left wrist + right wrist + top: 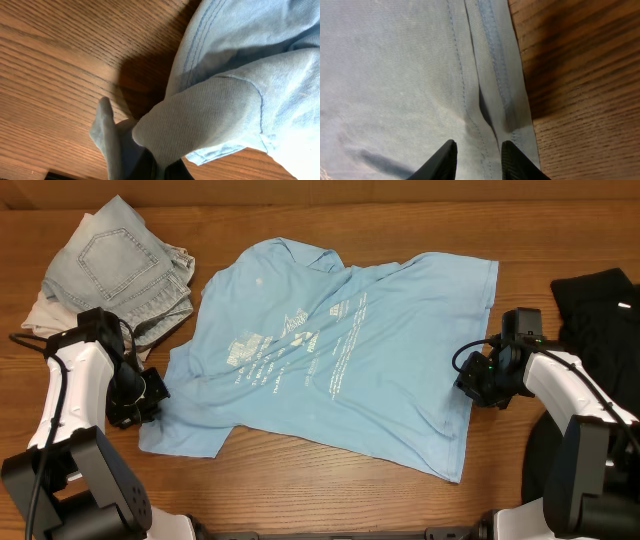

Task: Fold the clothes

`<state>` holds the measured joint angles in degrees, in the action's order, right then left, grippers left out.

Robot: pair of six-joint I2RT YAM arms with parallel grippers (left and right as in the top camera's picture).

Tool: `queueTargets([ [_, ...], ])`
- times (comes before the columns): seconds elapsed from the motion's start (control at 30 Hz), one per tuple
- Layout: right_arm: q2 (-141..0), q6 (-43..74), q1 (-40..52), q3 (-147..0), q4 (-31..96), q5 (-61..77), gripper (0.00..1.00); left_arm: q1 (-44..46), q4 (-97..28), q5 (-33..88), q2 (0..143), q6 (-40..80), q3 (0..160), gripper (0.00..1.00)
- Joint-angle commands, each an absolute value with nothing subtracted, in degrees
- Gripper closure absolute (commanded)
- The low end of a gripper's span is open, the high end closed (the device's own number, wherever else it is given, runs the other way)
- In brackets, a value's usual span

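The sky-blue T-shirt [340, 360] lies spread and rumpled mid-table, white lettering up. My left gripper [150, 395] sits at its lower left corner. In the left wrist view it [160, 172] is shut on a bunched fold of the shirt's sleeve [210, 120], lifted a little off the wood. My right gripper [468, 385] rests on the shirt's right edge. In the right wrist view its jaws [479, 150] stand narrowly apart, pressed onto the cloth [395, 75], with a small ridge of fabric by the stitched hem [495, 60] rising between them.
Pale denim shorts [115, 270] lie folded at the back left over a bit of beige cloth [40, 310]. A black garment [600, 310] lies at the right edge behind my right arm. Bare wooden table [330, 490] runs along the front.
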<state>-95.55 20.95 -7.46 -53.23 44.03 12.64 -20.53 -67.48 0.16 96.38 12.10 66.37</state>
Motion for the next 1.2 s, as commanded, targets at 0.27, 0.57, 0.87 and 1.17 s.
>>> queueTargets([
  [0.27,-95.26,20.75,-7.44,-49.78,34.89,10.41,0.69,-20.10,-66.81,-0.60,96.31,11.68,66.92,0.96],
  [0.57,-95.26,20.75,-7.44,-49.78,34.04,11.22,0.76,-20.10,-66.74,-0.58,96.31,10.68,66.89,0.96],
  [0.87,-95.26,20.80,-7.44,-47.24,32.32,11.77,0.77,-20.10,-66.61,-0.60,96.31,10.68,66.89,0.96],
  [1.17,-95.20,20.75,-8.01,-48.16,31.16,12.78,0.95,-20.10,-66.41,-0.56,96.31,10.68,66.92,0.96],
])
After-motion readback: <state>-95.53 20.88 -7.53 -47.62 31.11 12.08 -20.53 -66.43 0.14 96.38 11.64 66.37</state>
